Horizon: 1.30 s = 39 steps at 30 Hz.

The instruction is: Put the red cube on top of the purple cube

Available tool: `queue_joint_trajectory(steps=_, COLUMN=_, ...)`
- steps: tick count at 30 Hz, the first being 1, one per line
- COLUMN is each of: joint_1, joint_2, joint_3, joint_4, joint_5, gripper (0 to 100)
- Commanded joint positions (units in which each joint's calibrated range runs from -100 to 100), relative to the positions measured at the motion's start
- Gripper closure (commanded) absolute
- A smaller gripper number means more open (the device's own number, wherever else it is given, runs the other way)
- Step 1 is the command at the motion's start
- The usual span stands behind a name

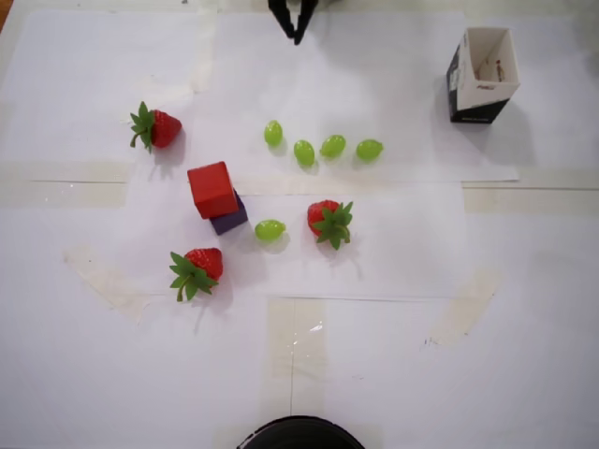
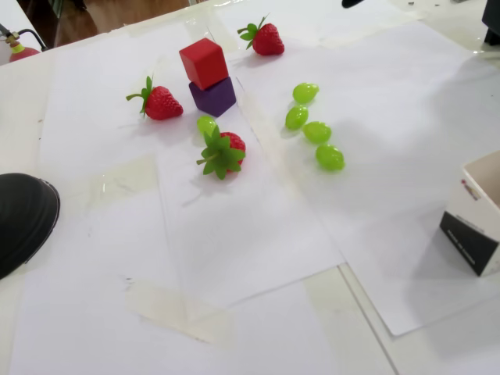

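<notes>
The red cube (image 1: 211, 189) sits on top of the purple cube (image 1: 230, 216) left of the table's middle in the overhead view. It is slightly turned and offset on the purple cube. The fixed view shows the red cube (image 2: 205, 62) stacked on the purple cube (image 2: 214, 97) at the upper left. My gripper (image 1: 297, 37) is at the top edge of the overhead view, far from the stack and holding nothing. Its black fingertips meet in a point. Only a dark tip of the gripper (image 2: 353, 3) shows in the fixed view.
Three strawberries (image 1: 157, 128) (image 1: 197, 268) (image 1: 328, 221) lie around the stack. Several green grapes (image 1: 318, 148) lie to the right, and one grape (image 1: 270, 229) lies next to the purple cube. An open box (image 1: 482, 75) stands at the top right. A black round object (image 1: 299, 435) is at the bottom edge.
</notes>
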Motion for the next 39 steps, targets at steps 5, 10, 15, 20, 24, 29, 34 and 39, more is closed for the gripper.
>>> queue_joint_trajectory(steps=5, joint_1=-0.79, joint_2=-7.13, joint_3=8.76, joint_4=-9.02, joint_5=-0.10, gripper=100)
queue_joint_trajectory(steps=10, joint_1=-1.82, joint_2=-7.13, joint_3=13.48, joint_4=-9.51, joint_5=-0.20, gripper=100)
queue_joint_trajectory(steps=15, joint_1=-0.79, joint_2=-7.13, joint_3=13.48, joint_4=-4.61, joint_5=1.07, gripper=100)
queue_joint_trajectory(steps=20, joint_1=-0.64, joint_2=-7.13, joint_3=13.48, joint_4=-0.36, joint_5=1.51, gripper=100)
queue_joint_trajectory(steps=24, joint_1=-0.57, joint_2=-7.13, joint_3=13.48, joint_4=1.44, joint_5=1.66, gripper=100)
queue_joint_trajectory(steps=29, joint_1=-0.12, joint_2=-7.13, joint_3=13.48, joint_4=4.22, joint_5=1.90, gripper=100)
queue_joint_trajectory(steps=34, joint_1=0.17, joint_2=-7.13, joint_3=13.48, joint_4=6.91, joint_5=2.20, gripper=100)
queue_joint_trajectory(steps=39, joint_1=0.17, joint_2=-7.13, joint_3=13.48, joint_4=7.24, joint_5=2.44, gripper=100)
